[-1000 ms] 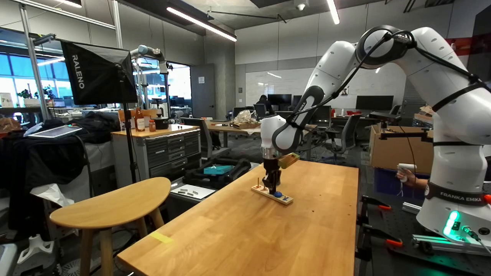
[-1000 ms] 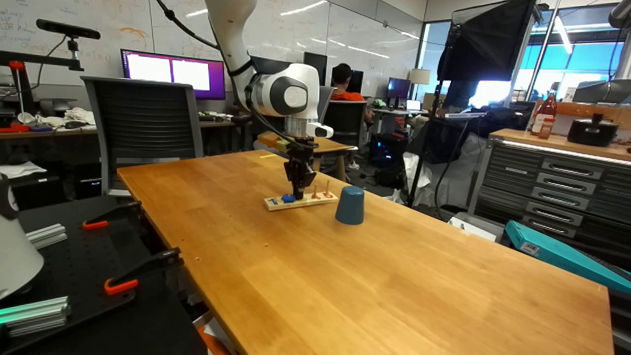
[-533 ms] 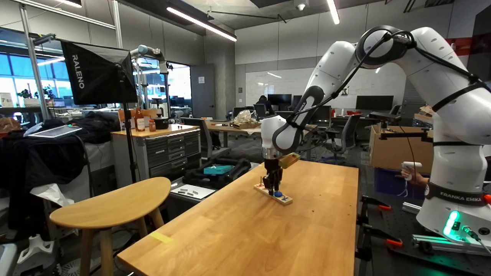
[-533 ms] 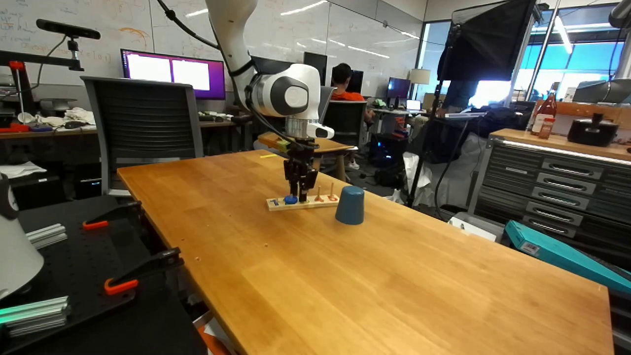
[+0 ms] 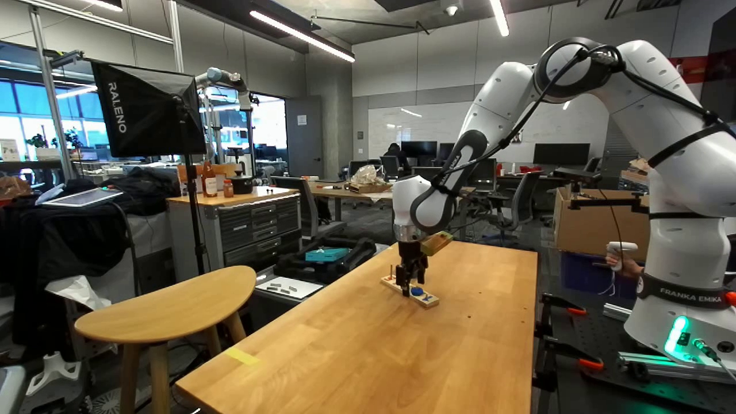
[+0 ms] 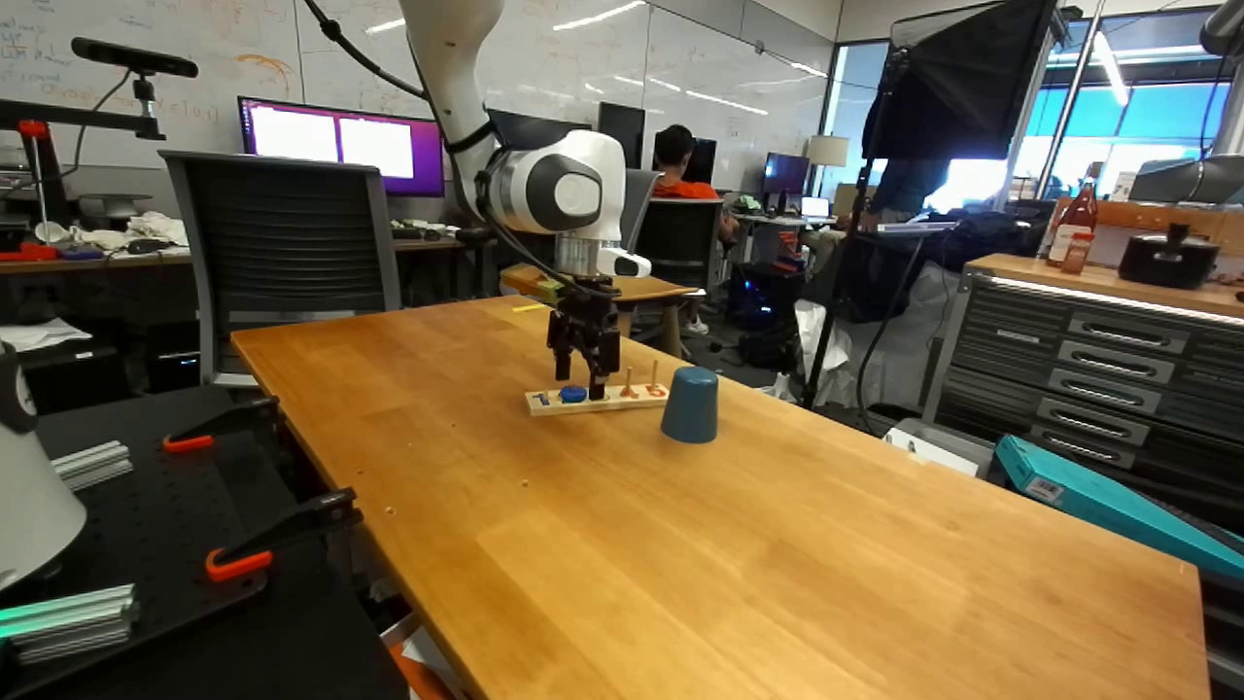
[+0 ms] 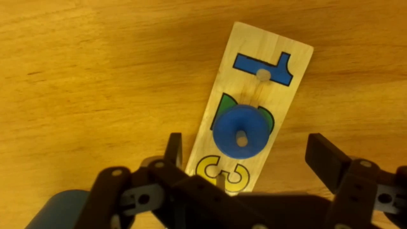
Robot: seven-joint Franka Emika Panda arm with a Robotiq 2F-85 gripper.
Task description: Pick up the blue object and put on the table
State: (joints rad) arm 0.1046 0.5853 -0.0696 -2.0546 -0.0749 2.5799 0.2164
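Note:
A dark blue cup-like cylinder (image 6: pixel 691 404) stands on the light wooden table (image 6: pixel 797 544); part of it (image 7: pixel 62 210) enters the wrist view at lower left. The blue object, a smaller blue ring (image 7: pixel 227 127), sits around a peg on a pale number board (image 7: pixel 254 35), over the green figure. My gripper (image 7: pixel 246 149) is open, its fingers spread wide on both sides of the board with nothing gripped. In an exterior view the gripper (image 6: pixel 580 385) is just above the board, one finger low beside the ring. My gripper (image 5: pixel 413 288) hides part of the board.
On the cup end of the board, two bare pegs (image 6: pixel 641 375) rise near the cup. A smaller rounded table (image 5: pixel 167 305) stands beside the long one. Clamps with orange tips (image 6: pixel 238 566) line the robot's side. Yellow tape (image 5: pixel 242 356) marks a table corner.
My gripper's jaws have parted from shut to wide open, and the hand has risen slightly. Early on, the board and ring shifted a little; the cup has stayed put.

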